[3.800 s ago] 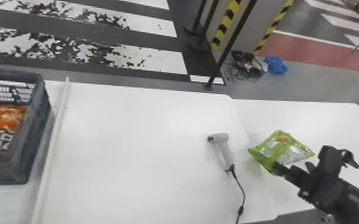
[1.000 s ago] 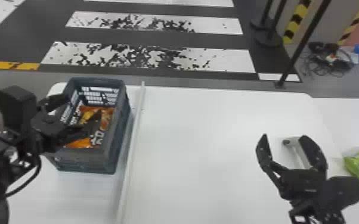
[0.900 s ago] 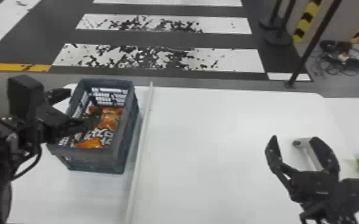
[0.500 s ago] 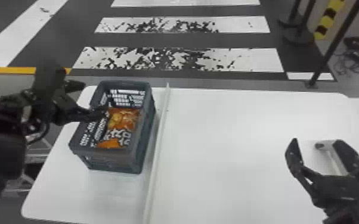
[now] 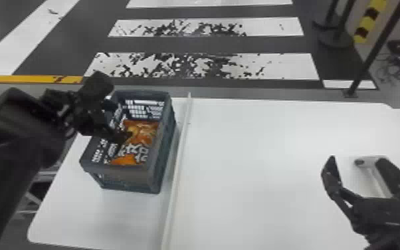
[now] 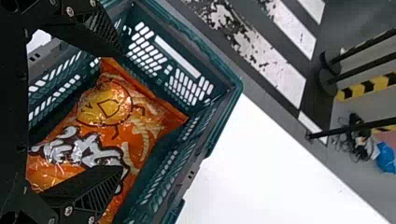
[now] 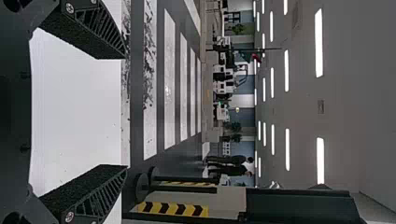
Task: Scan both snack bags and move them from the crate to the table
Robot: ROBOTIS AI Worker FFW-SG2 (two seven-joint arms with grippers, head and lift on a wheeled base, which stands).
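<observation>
Left pincer in the crate, and the pick is the play!

Here we are at the pickup, with scanning still ahead for this one! The orange snack bag [image 5: 146, 133] is lying inside the crate [image 5: 119, 171], up near the tabletop's [image 5: 249, 149] far left corner, just left of the long white rail [image 5: 176, 176]. In goes the attention to the left pincer [image 6: 119, 111]: its fingers are spread wide over the bag, one by the bag's end, the other across its printed face, and nothing is clenched. Are the tips touching the film? Can't tell from here!

Over on the right side, the right pincer [image 5: 356, 160] is released and empty, held level well above the scanner [image 5: 376, 178], which sits toward the tabletop's right edge.

So what's wanted next? I'd say the left one has to settle a little deeper, gather a good fold of that slick, crinkly bag and close gently; too shallow and it could slip, too hard and the chips may crush. Then it's straight up, clear of the rim and over the rail. The right one should take the scanner, and the bag's code needs turning its way before the set-down on the open tabletop!
</observation>
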